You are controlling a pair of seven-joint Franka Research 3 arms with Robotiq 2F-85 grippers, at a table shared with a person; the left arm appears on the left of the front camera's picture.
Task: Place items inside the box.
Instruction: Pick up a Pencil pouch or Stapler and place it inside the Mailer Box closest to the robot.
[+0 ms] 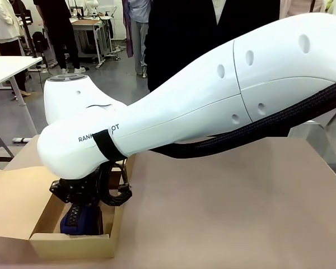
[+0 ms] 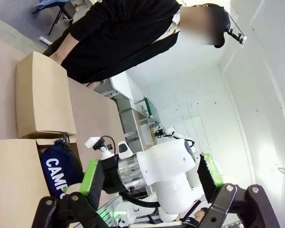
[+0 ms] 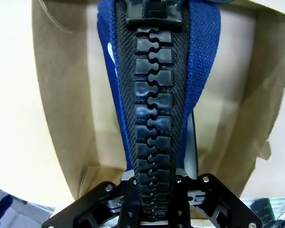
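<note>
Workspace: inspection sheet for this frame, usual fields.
Surface: brown table top, box standing at the robot's left end.
Job's things: long tan cardboard box open, lid flap lying out sideways; navy CAMPUS pencil case inside it.
Clutter: second tan cardboard box next to it.
Tools: right tool shut on the pencil case's zip; left tool open, holding nothing.
Cables: black braided cable along the right arm.
Surroundings: person in black at far side; other tables behind.
</note>
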